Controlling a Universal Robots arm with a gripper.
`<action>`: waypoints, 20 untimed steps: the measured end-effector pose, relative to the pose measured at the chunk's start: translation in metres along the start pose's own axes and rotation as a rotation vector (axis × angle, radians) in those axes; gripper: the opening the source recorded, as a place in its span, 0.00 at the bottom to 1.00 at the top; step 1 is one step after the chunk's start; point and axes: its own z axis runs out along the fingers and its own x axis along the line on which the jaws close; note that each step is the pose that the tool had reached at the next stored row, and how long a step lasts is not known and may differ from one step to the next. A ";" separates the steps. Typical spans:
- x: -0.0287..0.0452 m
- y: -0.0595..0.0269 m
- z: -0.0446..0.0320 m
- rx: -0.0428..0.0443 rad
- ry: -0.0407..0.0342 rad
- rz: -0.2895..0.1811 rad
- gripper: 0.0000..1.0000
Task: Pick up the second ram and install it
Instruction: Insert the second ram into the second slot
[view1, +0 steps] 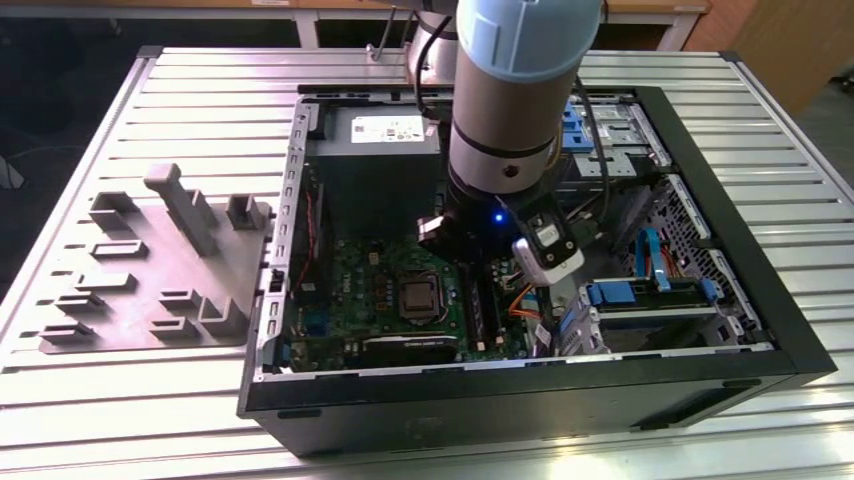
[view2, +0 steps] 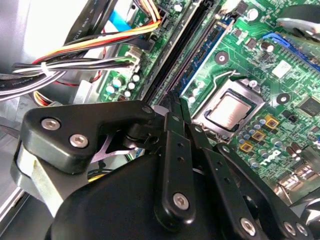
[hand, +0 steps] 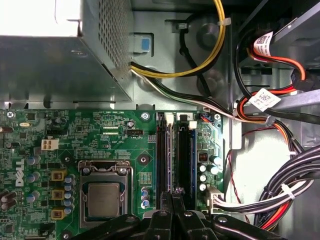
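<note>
Black finger links (view2: 125, 200) of mine sit closest in both wrist views, and the jaws are clenched, with the fingertips (hand: 175, 194) drawn together. I cannot make out whether anything thin is between them.

The slatted tabletop (view1: 134, 400) carries the open computer case (view1: 534, 400), and my arm (view1: 514, 90) reaches down into it. Beside the case, on the exterior view's left, lies the grey holder tray (view1: 134, 300). I see no dark stick in it, so I judge the pick-up done.

Inside the case the green motherboard (hand: 120, 150) lies flat, with the processor socket (hand: 103, 197) just beside the long black memory slots (hand: 184, 155). My fingertips are poised over the middle of those slots.

What I take for the second ram (hand: 164, 160) is the long dark strip standing along a slot, running both ways from my fingertips. Its middle lies just under or touching them; I cannot tell which.

By my reckoning the install is in its last stage. The stick is lined up in its slot, and whether it is fully seated and latched I cannot tell.
</note>
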 end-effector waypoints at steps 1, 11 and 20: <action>0.0000 -0.0002 0.0001 -0.0001 -0.0001 0.000 0.11; 0.0003 -0.0004 0.0009 0.0002 -0.0001 0.003 0.11; 0.0003 -0.0004 0.0023 0.0001 -0.0004 0.007 0.11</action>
